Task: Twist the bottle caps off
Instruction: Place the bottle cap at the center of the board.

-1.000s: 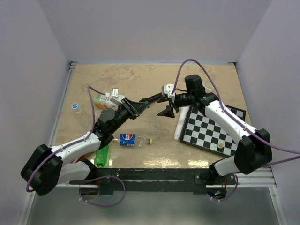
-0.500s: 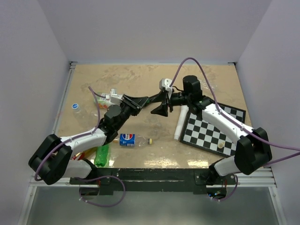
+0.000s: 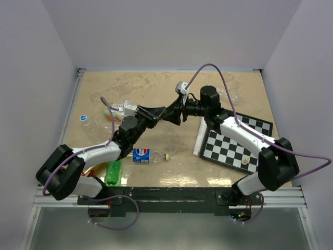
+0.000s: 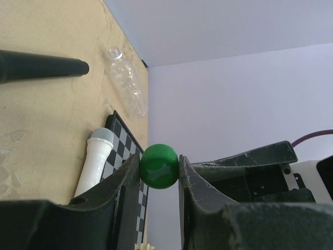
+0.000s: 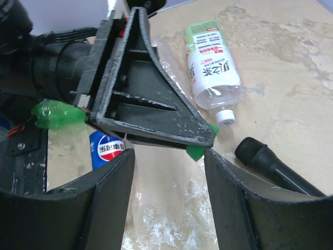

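Note:
My left gripper (image 4: 159, 161) is shut on a green bottle cap (image 4: 159, 167) and holds it in the air above the table's middle (image 3: 165, 111). No bottle shows on the cap. My right gripper (image 5: 167, 156) is open, and its fingers straddle the left gripper's tip and the cap (image 5: 196, 151). In the top view the right gripper (image 3: 176, 114) meets the left one. A Pepsi-label bottle (image 3: 141, 155) lies near the front, with a small yellowish cap (image 3: 167, 157) beside it. A green bottle (image 3: 112, 173) lies by the left arm's base. A blue-capped clear bottle (image 3: 83, 119) lies at far left.
A white-and-green labelled container (image 5: 213, 73) with a white cap (image 5: 227, 117) lies at back left. A black microphone (image 5: 276, 166) lies near it. A white microphone (image 3: 200, 138) lies beside the chessboard (image 3: 234, 143) on the right. A clear bottle (image 4: 127, 86) lies at the back right.
The right gripper has moved left and the left gripper has shifted slightly toward the back. The two now meet, the right's open fingers around the left's tip.

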